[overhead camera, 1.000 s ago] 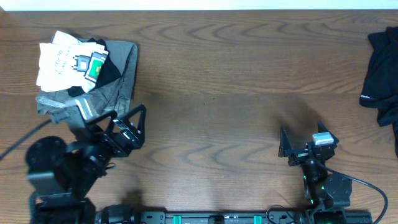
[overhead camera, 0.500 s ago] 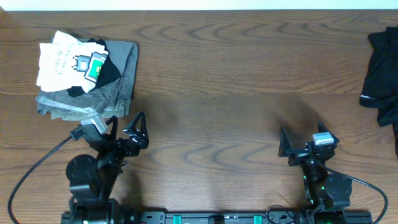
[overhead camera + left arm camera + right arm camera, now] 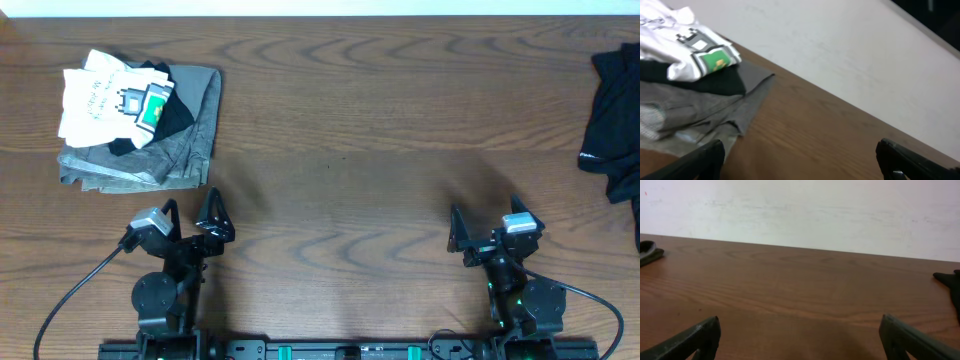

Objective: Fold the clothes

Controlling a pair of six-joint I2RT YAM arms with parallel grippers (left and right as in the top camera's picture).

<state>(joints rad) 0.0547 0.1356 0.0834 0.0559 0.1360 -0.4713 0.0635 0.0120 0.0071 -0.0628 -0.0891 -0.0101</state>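
Observation:
The white T-shirt (image 3: 95,95) with its green-and-black print (image 3: 148,108) lies folded on top of a pile at the far left of the table. It also shows in the left wrist view (image 3: 670,45). My left gripper (image 3: 192,208) is open and empty, near the front edge, a little in front of and to the right of the pile. In its own view the jaws (image 3: 800,161) are wide apart over bare wood. My right gripper (image 3: 485,217) is open and empty at the front right, jaws (image 3: 800,340) wide over bare wood.
Folded grey clothes (image 3: 180,140) lie under the T-shirt, and they show in the left wrist view (image 3: 700,112). A black garment (image 3: 615,110) lies at the right edge and shows in the right wrist view (image 3: 951,282). A white wall runs behind the wooden table (image 3: 350,130).
My left arm has pulled back from the pile toward the front edge and folded in, gripper open throughout. The right arm and the clothes have not moved.

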